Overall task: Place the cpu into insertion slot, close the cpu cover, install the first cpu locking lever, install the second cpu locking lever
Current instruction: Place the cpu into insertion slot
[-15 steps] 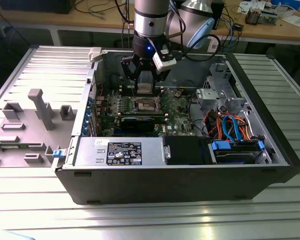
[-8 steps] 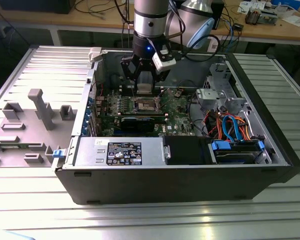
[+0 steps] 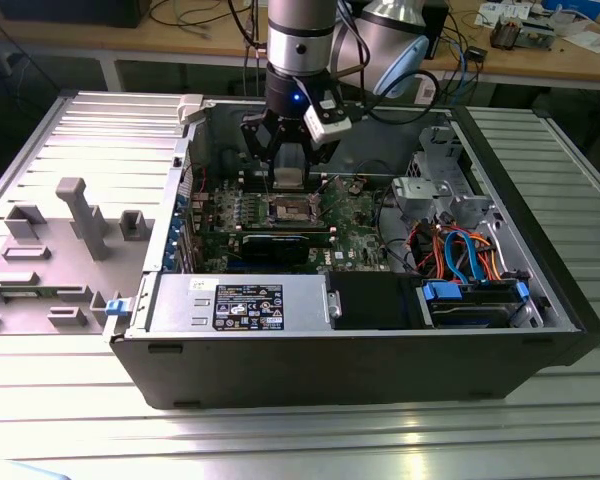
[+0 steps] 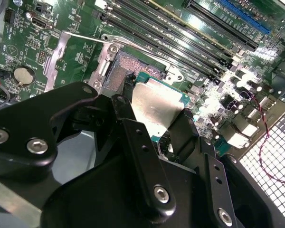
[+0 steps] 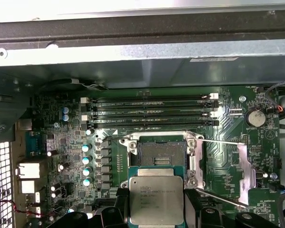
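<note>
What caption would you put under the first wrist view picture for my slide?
The arm's fingers hold the cpu near the open insertion slot.

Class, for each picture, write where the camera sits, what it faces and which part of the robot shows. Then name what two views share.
Exterior view: off the arm, raised, looking down into the open computer case; arm and pincer show.
First wrist view: on the wrist, facing the motherboard and the empty insertion slot; the pincer shows, gripping the cpu.
Second wrist view: on the wrist, looking along the pincer's black links at the cpu.
Shared: both wrist views show cpu and insertion slot.
</note>
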Available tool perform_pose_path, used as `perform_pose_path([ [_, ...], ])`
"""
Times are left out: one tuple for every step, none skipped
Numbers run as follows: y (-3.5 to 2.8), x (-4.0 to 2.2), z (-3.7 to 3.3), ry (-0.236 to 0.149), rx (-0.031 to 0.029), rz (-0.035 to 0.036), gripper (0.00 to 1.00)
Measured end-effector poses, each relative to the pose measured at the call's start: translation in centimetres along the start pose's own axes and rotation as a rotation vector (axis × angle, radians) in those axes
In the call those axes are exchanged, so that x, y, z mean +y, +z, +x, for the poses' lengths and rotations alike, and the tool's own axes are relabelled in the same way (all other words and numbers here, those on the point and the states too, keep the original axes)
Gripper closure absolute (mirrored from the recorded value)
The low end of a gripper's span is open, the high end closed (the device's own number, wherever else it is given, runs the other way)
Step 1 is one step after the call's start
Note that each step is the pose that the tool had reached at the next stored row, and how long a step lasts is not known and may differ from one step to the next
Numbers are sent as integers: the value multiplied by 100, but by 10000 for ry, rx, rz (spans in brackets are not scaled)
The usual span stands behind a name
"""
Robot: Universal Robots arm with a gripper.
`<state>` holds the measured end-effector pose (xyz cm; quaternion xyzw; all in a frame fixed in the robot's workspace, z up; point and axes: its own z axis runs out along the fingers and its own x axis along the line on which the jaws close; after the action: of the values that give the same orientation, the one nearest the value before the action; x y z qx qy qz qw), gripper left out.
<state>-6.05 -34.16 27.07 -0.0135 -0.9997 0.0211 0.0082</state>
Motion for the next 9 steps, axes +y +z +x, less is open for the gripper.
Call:
perform_pose_path([
  [1,1,0,6,0,6,45],
  [1,1,0,53,2,9,45],
  [1,1,1,104,5,8,45],
  [2,1,1,158,8,7,45],
  [2,1,2,218,10,6,45],
  [3,1,3,284,13,5,45],
  [4,1,3,343,15,3,45],
  [5,1,3,412,18,2,45],
  [7,1,4,533,24,-2,45],
])
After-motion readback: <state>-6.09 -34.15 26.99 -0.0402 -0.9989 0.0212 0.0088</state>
